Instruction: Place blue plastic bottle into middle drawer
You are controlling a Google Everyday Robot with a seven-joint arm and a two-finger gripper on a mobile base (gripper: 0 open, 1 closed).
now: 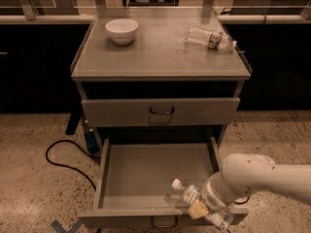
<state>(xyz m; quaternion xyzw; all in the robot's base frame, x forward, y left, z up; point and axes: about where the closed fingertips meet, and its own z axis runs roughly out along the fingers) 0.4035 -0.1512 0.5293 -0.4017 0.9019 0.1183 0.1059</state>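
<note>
The blue plastic bottle point(188, 194), small and clear with a white cap and a pale label, lies tilted with its cap pointing up-left. My gripper point(199, 207) is shut on its lower part, low over the front right of the open middle drawer point(146, 171). That drawer is pulled far out, and its grey floor is bare. My white arm point(257, 176) reaches in from the right and hides the drawer's front right corner. I cannot tell whether the bottle touches the drawer floor.
The closed upper drawer point(160, 111) sits just above the open one. A white bowl point(122, 30) and a clear ribbed bottle with a red label point(209, 38) lie on the cabinet top. A black cable point(60, 154) runs over the floor at the left.
</note>
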